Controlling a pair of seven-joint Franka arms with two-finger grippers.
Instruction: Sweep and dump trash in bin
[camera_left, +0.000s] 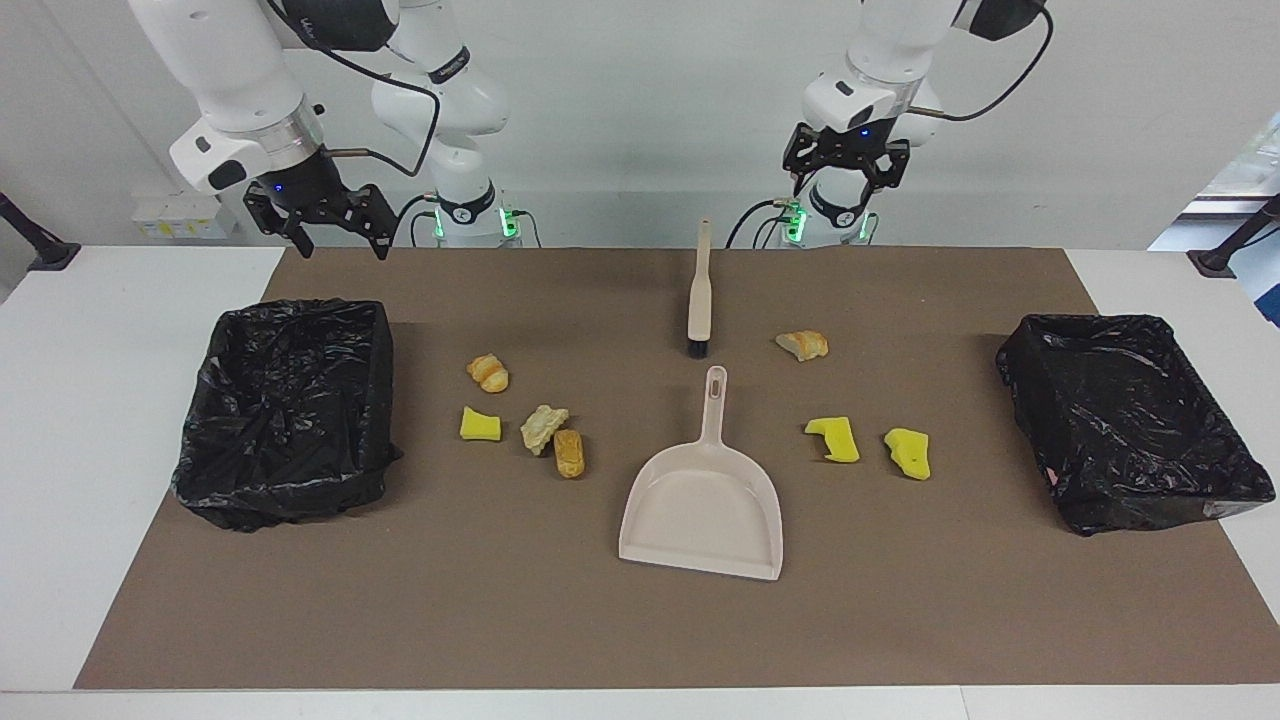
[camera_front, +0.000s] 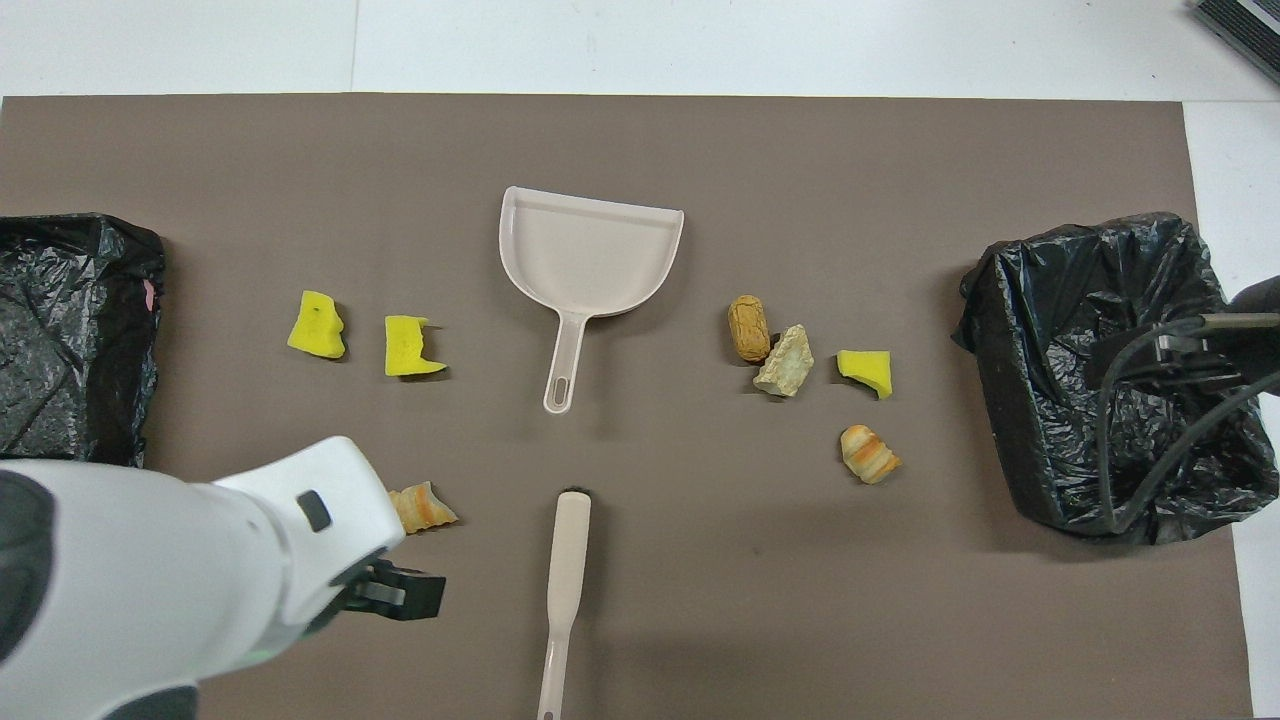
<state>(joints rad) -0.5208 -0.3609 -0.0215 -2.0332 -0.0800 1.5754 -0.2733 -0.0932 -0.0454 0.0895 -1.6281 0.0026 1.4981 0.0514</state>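
Since nothing is swept yet, you see the trash (camera_left: 545, 430) scattered mid-frame either side of the dustpan (camera_left: 702, 510). Your left gripper (camera_left: 846, 165), fingers spread and empty, hangs top center above the brush (camera_left: 699, 295), likely to grab it. Your right gripper (camera_left: 318, 215) waits spread at upper left.

In the overhead view the left arm's white wrist (camera_front: 180, 570) covers part of the orange-striped bread chunk (camera_front: 428, 506), the picture's lower edge cuts off the brush handle (camera_front: 562, 610), and its side edge crops the black-lined bin (camera_front: 70, 340) at the left arm's end.
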